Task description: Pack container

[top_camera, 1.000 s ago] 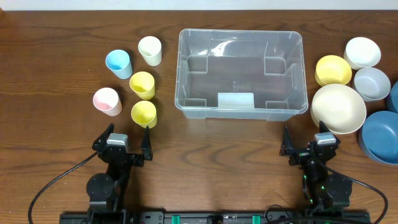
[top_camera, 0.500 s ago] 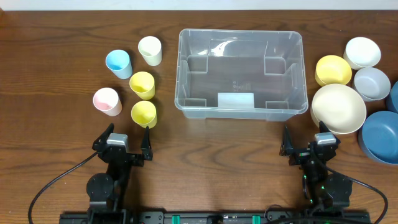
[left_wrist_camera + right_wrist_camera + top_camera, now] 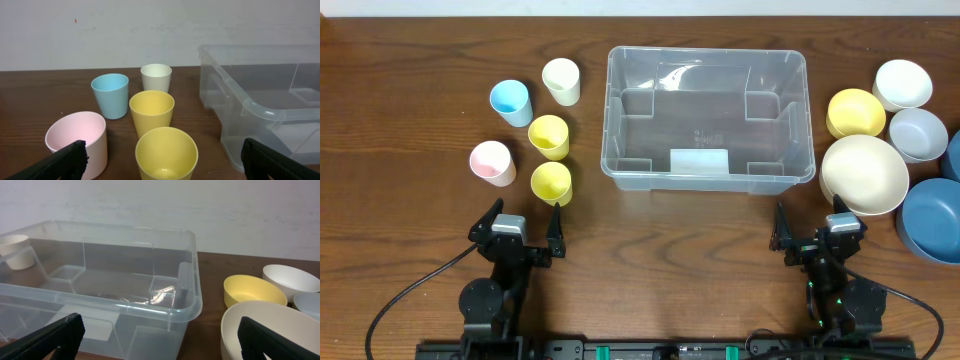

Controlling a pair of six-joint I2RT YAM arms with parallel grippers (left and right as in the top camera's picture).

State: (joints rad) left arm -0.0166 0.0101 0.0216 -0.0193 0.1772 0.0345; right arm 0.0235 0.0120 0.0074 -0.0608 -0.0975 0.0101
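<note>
On the left stand a pink cup point(image 3: 491, 162), a blue cup point(image 3: 510, 101), a cream cup point(image 3: 561, 80) and two yellow cups point(image 3: 549, 136). Near them, at the table's front, the left gripper point(image 3: 520, 234) hovers with its fingers spread wide and empty. The container point(image 3: 705, 125) stands mid-table between the cups and bowls, mouth up. Its long axis runs left to right, with one long side facing the arms. The right gripper point(image 3: 815, 240) is likewise spread and empty, near the large cream bowl point(image 3: 864, 174). A yellow bowl point(image 3: 856, 112) lies beyond.
</note>
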